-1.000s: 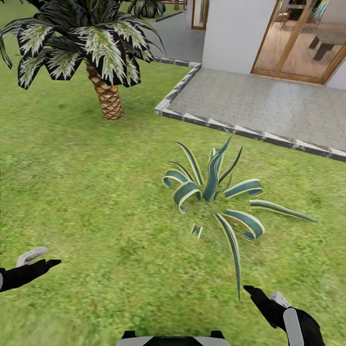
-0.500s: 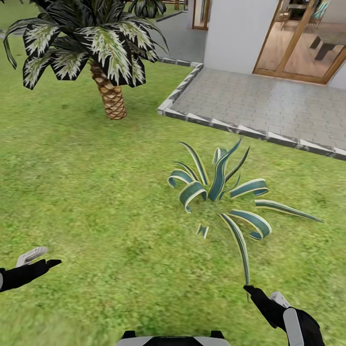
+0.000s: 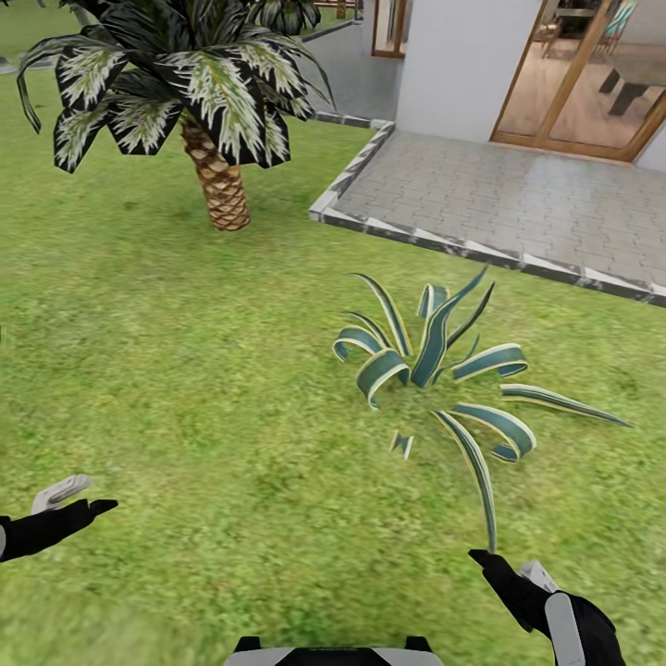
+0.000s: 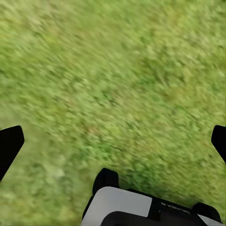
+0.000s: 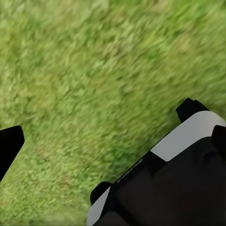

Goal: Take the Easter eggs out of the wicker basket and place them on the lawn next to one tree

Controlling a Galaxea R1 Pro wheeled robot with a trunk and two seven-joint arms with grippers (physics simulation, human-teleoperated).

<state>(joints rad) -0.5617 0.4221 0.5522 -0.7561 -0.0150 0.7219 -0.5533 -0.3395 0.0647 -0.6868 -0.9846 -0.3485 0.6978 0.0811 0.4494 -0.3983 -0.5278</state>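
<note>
1. Head view: the lawn [image 3: 185, 370] spreads wide and mottled green. A small palm [image 3: 217, 180] with a scaly brown trunk stands far left; a striped spiky plant [image 3: 435, 370] grows right of centre.
2. A grey paved patio [image 3: 518, 199] with a stone kerb lies beyond, before a white wall and a wood-framed glass door [image 3: 583, 74].
3. Left pincer [image 3: 69, 499] hangs low at the left edge, right pincer [image 3: 509, 573] low at right, both above grass.
4. Left wrist view: left pincer [image 4: 113, 146] open, fingertips far apart, nothing between but grass [image 4: 113, 84].
5. Right wrist view: right pincer [image 5: 113, 141] spread, empty, over grass [image 5: 94, 70].
</note>
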